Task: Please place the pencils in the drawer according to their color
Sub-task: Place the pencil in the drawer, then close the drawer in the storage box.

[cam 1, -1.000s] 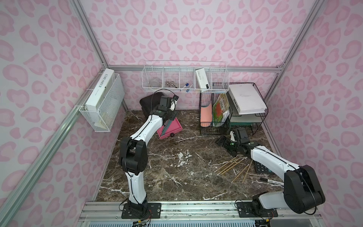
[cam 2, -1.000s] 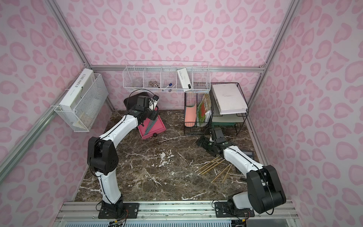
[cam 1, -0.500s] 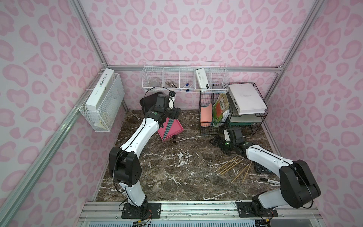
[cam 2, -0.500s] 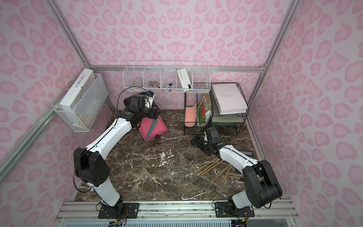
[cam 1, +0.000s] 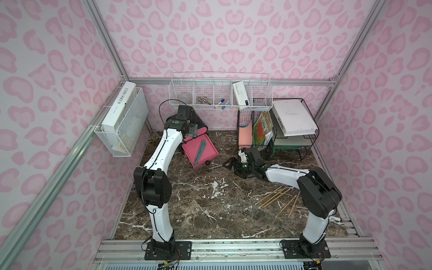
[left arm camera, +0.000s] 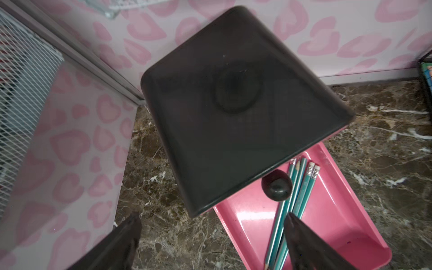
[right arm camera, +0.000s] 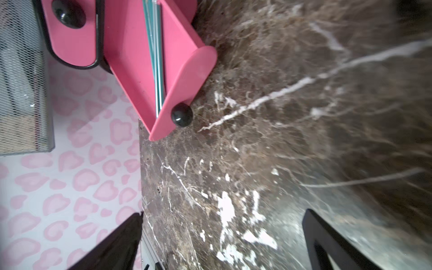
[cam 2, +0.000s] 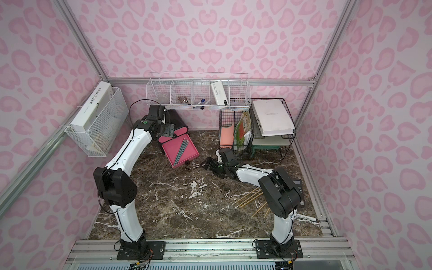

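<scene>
The left fingers (left arm camera: 308, 245) stand spread wide with nothing between them, held above the front of the small rounded black cabinet (left arm camera: 233, 105). The right fingers (right arm camera: 117, 245) are likewise spread and empty, low over the dark marble table (cam 1: 210, 210), a little out from the cabinet, beyond the round black knob (right arm camera: 181, 115) of its pulled-out pink drawer (left arm camera: 245, 210).

In that drawer lie the teal-green pencils (left arm camera: 301, 194), bunched, their long axes running from cabinet to knob, most erasers at the cabinet end. The yellow-tan wooden pencils (cam 1: 273, 197) lie loose on the table well away from the cabinet, fanned roughly parallel on a slant; which way their tips point is too small to tell.

As I judge the risks: the thin pencils lie flat on hard stone, so closing fingers may roll them or take several at once; the drawer juts far out, so a low sweep could knock it; the drawer above it looks shut, so wooden pencils could land among the teal.
</scene>
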You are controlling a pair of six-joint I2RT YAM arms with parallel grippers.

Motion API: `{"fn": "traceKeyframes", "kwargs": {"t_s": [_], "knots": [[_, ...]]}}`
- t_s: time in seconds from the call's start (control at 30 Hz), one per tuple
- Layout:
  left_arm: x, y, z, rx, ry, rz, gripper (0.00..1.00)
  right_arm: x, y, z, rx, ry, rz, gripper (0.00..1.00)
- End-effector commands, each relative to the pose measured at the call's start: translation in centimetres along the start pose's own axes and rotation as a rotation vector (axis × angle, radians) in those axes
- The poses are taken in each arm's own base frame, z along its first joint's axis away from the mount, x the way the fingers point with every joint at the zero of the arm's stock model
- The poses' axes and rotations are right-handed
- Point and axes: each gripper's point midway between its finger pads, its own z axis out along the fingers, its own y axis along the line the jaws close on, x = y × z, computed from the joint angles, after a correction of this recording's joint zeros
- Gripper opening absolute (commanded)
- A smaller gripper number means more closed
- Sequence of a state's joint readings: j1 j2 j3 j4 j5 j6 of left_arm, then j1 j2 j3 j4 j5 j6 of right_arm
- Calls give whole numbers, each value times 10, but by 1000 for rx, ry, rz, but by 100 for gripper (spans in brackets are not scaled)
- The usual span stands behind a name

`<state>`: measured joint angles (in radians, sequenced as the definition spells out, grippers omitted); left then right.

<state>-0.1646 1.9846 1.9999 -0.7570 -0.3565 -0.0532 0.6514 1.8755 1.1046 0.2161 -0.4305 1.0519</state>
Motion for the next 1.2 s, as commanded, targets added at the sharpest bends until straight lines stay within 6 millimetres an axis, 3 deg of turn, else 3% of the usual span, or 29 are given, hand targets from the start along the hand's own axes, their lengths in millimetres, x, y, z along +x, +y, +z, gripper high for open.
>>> {"fn": "traceKeyframes", "kwargs": {"t_s": [0.0, 0.13, 0.43, 0.47, 0.83, 1.17], "knots": [[18, 13, 15, -15, 99, -52, 95, -5, 31, 14, -135, -2, -14, 99], [21, 24, 31, -5, 132, -139, 95, -6, 45, 31, -224, -3, -5, 100], [29, 41, 58, 20, 176, -253, 94, -12, 56, 74, -263, 14, 15, 100], [31, 41, 61, 26, 184, -262, 94, -12, 52, 79, -256, 20, 22, 100], [50, 34, 81, 57, 245, -274, 93, -38, 84, 126, -320, 27, 30, 100], [63, 27, 85, 82, 264, -275, 91, -48, 120, 131, -369, 16, 8, 100]]}}
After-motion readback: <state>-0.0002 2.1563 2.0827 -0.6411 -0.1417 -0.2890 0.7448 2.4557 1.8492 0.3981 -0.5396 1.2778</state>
